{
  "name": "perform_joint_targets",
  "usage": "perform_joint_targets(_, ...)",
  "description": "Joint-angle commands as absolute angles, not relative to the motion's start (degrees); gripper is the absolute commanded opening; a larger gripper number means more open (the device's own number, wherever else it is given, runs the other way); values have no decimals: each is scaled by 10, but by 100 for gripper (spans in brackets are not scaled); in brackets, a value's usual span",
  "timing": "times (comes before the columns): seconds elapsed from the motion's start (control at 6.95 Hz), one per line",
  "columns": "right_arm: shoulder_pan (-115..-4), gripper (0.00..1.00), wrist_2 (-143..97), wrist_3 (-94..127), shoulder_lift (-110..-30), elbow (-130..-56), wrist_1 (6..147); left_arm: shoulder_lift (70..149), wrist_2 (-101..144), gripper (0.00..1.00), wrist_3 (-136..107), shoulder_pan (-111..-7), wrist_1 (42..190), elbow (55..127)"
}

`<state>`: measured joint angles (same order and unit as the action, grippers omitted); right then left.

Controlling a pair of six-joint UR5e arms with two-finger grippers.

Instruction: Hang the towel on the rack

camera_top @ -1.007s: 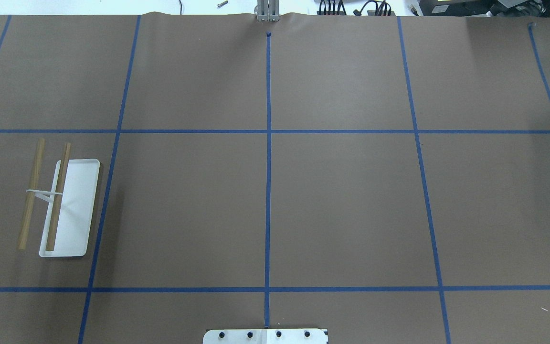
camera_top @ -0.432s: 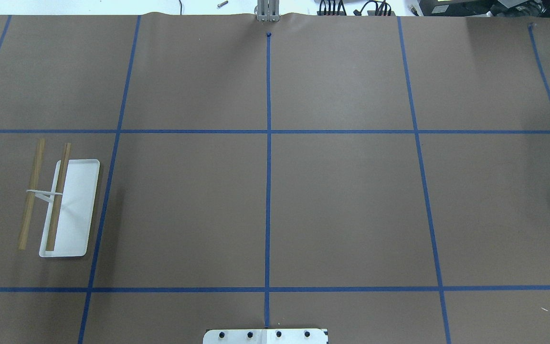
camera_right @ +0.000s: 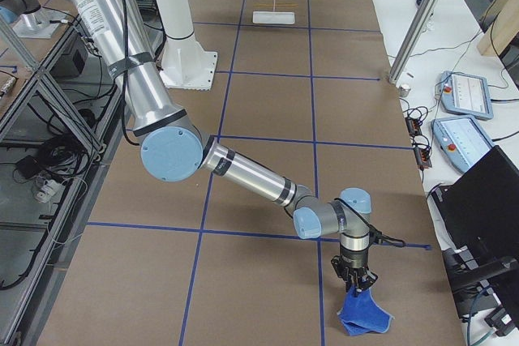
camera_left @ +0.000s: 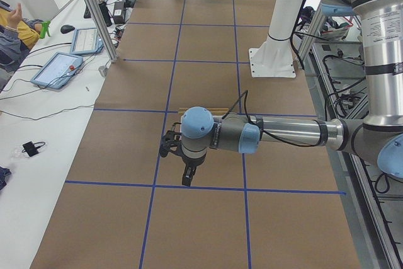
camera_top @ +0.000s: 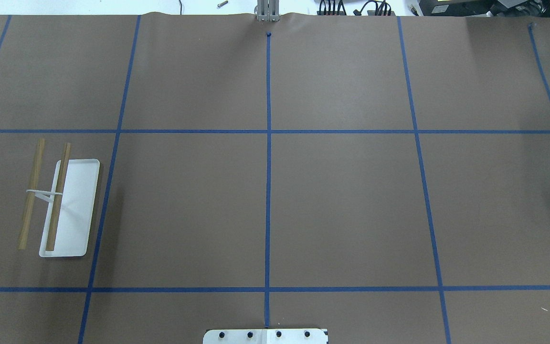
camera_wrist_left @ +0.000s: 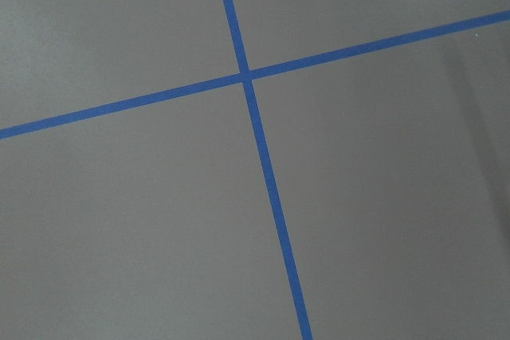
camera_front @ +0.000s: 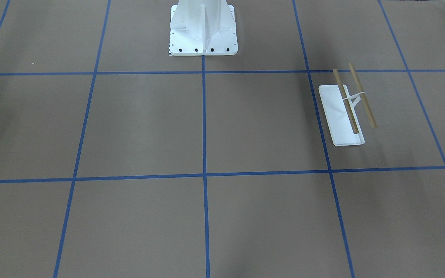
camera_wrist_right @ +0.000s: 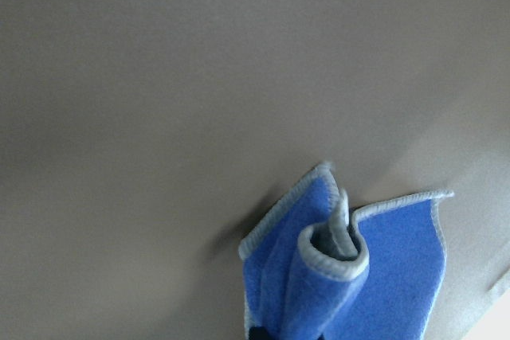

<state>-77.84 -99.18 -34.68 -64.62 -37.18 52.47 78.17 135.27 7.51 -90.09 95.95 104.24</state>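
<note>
The rack (camera_top: 69, 210) stands on the table's left side, with a white base and two wooden rods; it also shows in the front view (camera_front: 340, 116) and far off in the right view (camera_right: 274, 15). The blue towel (camera_right: 364, 315) lies bunched near the table's right end, with its top drawn up at my right gripper (camera_right: 355, 284). The right wrist view shows the towel (camera_wrist_right: 358, 276) raised in a fold, with no fingers in view. My left gripper (camera_left: 187, 181) hangs over the brown table near the rack. I cannot tell whether my left gripper is open or shut; my right gripper is closing.
The big white bolted pedestal (camera_front: 203, 31) stands at the robot's side of the table (camera_top: 265, 336). Blue tape lines (camera_top: 268, 191) grid the brown paper. Tablets (camera_left: 60, 67), cables and metal posts (camera_right: 413, 30) line the operators' side.
</note>
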Motion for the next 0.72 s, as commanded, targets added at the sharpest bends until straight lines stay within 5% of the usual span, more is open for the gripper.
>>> perform_joint_targets(0.0, -788, 0, -999, -345, -631, -374, 526, 782, 1353, 99, 73, -901, 999, 1017)
perform_joint_targets(0.29, -836, 0, -1102, -333, -635, -483, 605, 782, 1354, 98, 39, -901, 1026, 1019)
perform_joint_targets(0.58, -813, 0, -1159, -185, -708, -733, 749, 807, 1403, 98, -59, -897, 1059, 1018)
